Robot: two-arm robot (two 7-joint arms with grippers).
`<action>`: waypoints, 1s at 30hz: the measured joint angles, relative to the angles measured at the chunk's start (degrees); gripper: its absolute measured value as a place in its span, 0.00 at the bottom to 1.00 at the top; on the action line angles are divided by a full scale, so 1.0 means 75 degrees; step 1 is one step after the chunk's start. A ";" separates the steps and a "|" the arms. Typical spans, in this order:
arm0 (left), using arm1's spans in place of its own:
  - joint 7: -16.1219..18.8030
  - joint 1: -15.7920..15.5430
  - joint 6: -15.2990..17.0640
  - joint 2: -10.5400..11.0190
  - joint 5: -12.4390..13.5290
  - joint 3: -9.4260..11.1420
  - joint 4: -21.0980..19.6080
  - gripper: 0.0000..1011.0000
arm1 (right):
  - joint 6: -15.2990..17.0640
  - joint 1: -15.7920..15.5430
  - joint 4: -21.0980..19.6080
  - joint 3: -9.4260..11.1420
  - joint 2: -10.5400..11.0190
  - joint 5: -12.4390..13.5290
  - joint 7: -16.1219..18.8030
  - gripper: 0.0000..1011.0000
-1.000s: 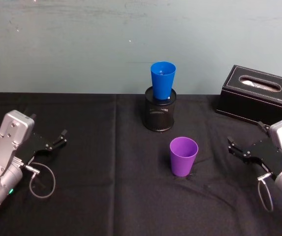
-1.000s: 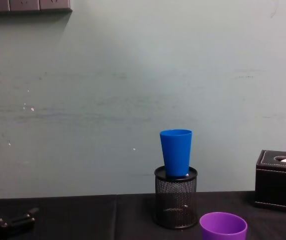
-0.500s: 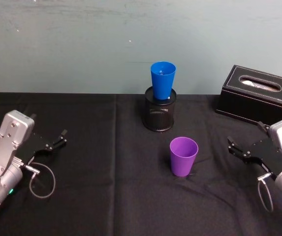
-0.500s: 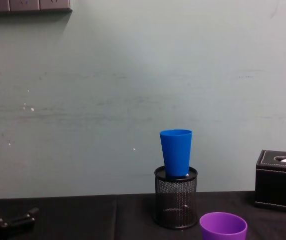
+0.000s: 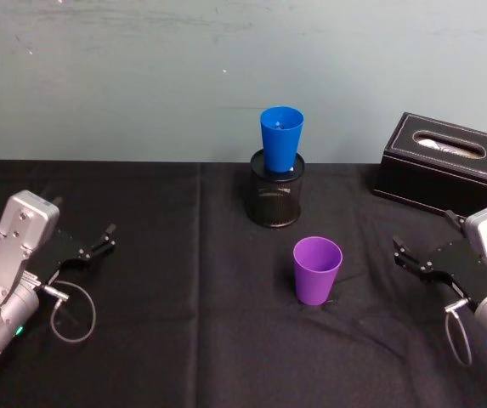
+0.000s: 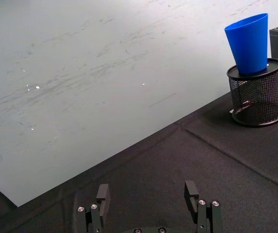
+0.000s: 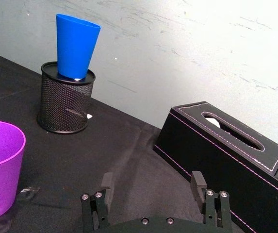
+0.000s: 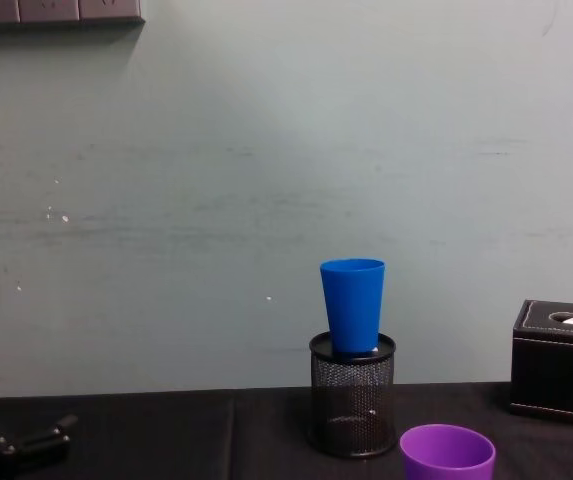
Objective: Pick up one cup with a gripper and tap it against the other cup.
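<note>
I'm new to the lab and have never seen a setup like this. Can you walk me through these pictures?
It is a two-armed robot. One picture looks down from its head, one looks across from its chest, and one comes from each wrist. Its left hand and right hand are open and empty at the sides of a black-clothed table. A purple cup stands in the middle; behind it a blue cup sits in a mesh pen holder. A black tissue box is on the right.

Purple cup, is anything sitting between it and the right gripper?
No, nothing visible. Only bare black cloth lies between the open right gripper and the purple cup. The black tissue box stands farther back, off that line.
</note>
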 joint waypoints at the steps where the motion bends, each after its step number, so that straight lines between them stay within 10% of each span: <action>1: 0.0000 0.0000 0.0000 0.0000 0.0000 0.0000 0.0000 1.00 | 0.0000 0.0000 0.0000 0.0000 0.0000 0.0000 0.0000 0.99; 30: 0.0000 -0.0001 0.0000 0.0000 0.0000 0.0000 0.0000 1.00 | -0.0575 -0.1082 -0.0649 0.0686 -0.0063 0.0610 0.0893 0.99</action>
